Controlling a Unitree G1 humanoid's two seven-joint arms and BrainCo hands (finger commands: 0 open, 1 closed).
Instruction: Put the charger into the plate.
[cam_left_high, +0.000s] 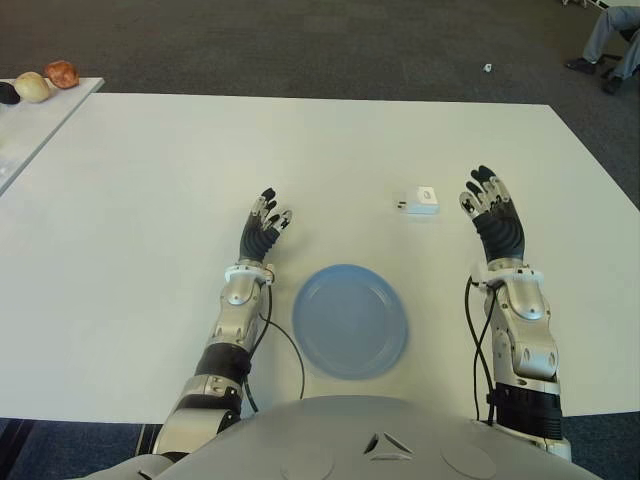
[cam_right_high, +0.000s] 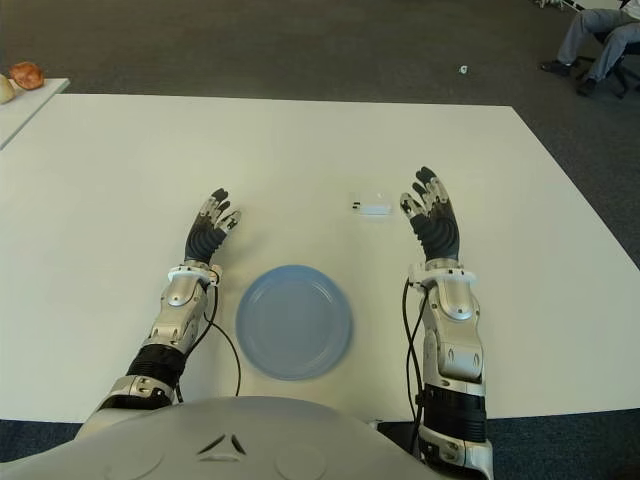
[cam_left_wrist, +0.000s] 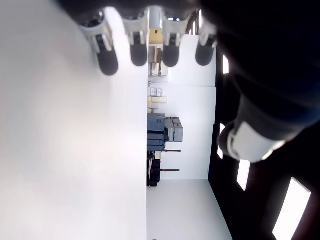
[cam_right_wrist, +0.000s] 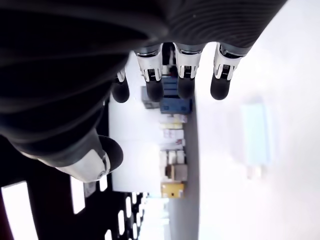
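The white table (cam_left_high: 150, 200) filled most of the scene. On its near middle sat a round pale blue plate (cam_left_high: 350, 320), nothing in it. The right hand (cam_left_high: 492, 212) was raised with fingers spread and holding nothing, just right of the charger; the left hand (cam_left_high: 264, 228) showed left of the plate, fingers likewise apart and holding nothing. The charger (cam_left_high: 420, 202), a small white block with dark prongs pointing left, lay on the table beyond the plate, to its far right. Its markings were too small to read.

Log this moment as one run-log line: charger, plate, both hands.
charger: on table, beyond plate, not in it | plate: holds nothing | right hand: open, beside charger, apart | left hand: open, left of plate
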